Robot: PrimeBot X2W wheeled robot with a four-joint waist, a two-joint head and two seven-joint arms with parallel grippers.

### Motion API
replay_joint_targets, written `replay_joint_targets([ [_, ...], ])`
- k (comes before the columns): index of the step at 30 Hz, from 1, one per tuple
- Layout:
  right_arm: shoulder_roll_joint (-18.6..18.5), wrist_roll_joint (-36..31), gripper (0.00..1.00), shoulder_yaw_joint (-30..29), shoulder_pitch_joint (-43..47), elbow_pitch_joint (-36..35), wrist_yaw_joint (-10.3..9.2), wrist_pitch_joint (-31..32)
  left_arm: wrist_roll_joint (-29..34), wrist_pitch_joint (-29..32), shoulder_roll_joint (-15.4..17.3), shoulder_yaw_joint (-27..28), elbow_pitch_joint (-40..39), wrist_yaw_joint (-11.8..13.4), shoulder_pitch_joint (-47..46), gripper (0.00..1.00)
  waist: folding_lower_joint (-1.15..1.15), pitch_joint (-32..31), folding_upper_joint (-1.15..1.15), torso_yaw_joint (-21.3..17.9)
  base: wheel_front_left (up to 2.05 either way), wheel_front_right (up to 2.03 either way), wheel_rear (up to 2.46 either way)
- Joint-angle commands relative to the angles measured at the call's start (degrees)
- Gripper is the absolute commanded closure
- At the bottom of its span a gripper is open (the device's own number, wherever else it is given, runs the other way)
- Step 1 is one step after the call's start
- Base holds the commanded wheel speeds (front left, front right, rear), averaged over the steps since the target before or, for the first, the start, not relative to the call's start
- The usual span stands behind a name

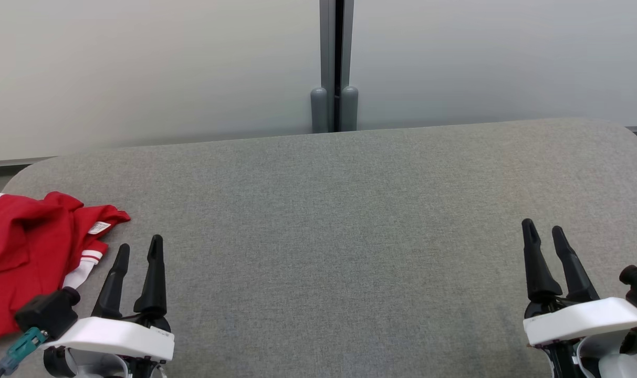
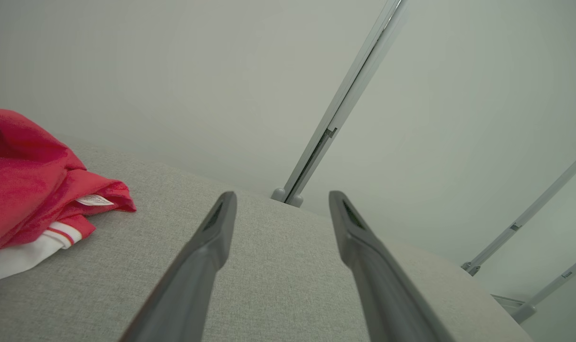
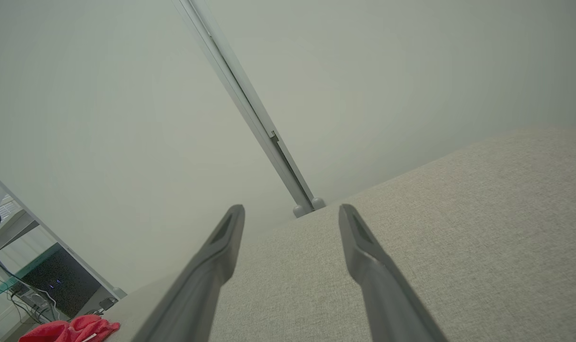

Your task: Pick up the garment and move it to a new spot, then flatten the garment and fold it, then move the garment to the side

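Lying just left of the wide, empty left gripper (image 1: 139,244), the garment (image 1: 24,247) is seen well apart from the wide right gripper (image 1: 543,227).

A grey fabric-covered bench (image 1: 350,236) with rounded far corners is seen, its far edge set just before the grey post (image 1: 334,107). A crumpled red garment (image 1: 19,252) with white trim is laid on it, well left of the post and nearer.
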Motion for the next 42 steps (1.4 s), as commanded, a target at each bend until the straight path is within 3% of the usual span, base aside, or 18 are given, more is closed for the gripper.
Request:
replay_joint_targets([
  [1, -0.43, -1.11, 0.00, -0.03, -0.08, -0.56, 0.02, -0.41, 1.16, -0.41, 0.41, 0.00, -0.53, 0.19, -0.55, 0.00, 0.00, 0.00, 0.00, -0.01, 0.00, 0.00, 0.00],
  [19, -0.20, -12.33, 0.00, 0.83, 1.64, 0.73, 0.02, -1.54, 12.53, -3.17, 1.44, -0.92, 3.76, 1.66, 0.43, 0.00, 0.00, -0.14, 0.00, -0.26, 0.00, 0.00, 0.00],
  [42, 0.05, -23.04, 0.00, 1.59, 2.52, 1.78, 0.01, -2.80, 22.18, -5.96, 2.06, -1.53, 6.29, 2.89, 0.66, 0.00, 0.00, -0.47, 0.00, -0.15, 0.00, 0.00, 0.00],
])
